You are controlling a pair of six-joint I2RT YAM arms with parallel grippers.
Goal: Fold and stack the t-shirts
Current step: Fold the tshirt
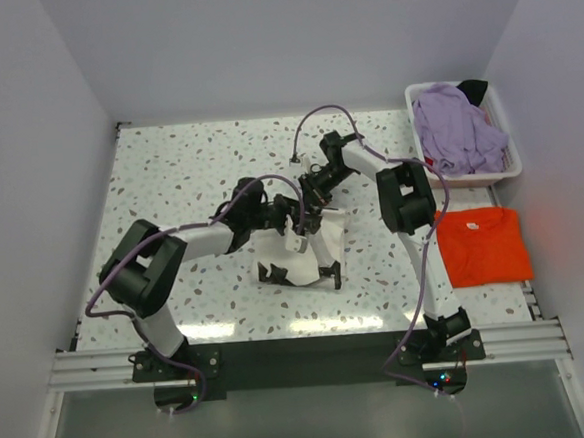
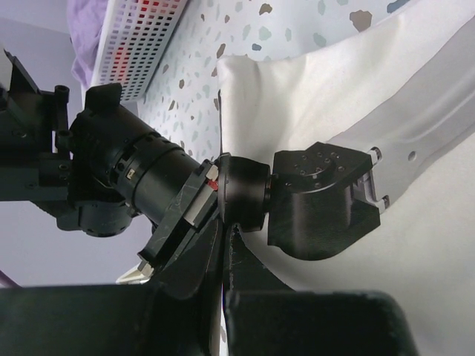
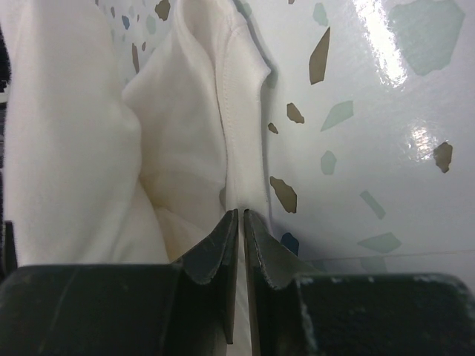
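Right claw (image 3: 239,216) pinches the cream-white shirt (image 1: 314,249); left claw (image 2: 223,241), pressed together, is crowded by the right arm (image 2: 312,200).

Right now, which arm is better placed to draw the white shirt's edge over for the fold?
Right, probably. The right fingers are shut on the edge of the white shirt. The left fingers look shut too, but no cloth shows between them.

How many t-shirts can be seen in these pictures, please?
3. A cream-white t-shirt lies crumpled at the centre of the table, an orange-red t-shirt lies folded at its right edge, and a lavender t-shirt is in the white basket. Something black behind it may be another.
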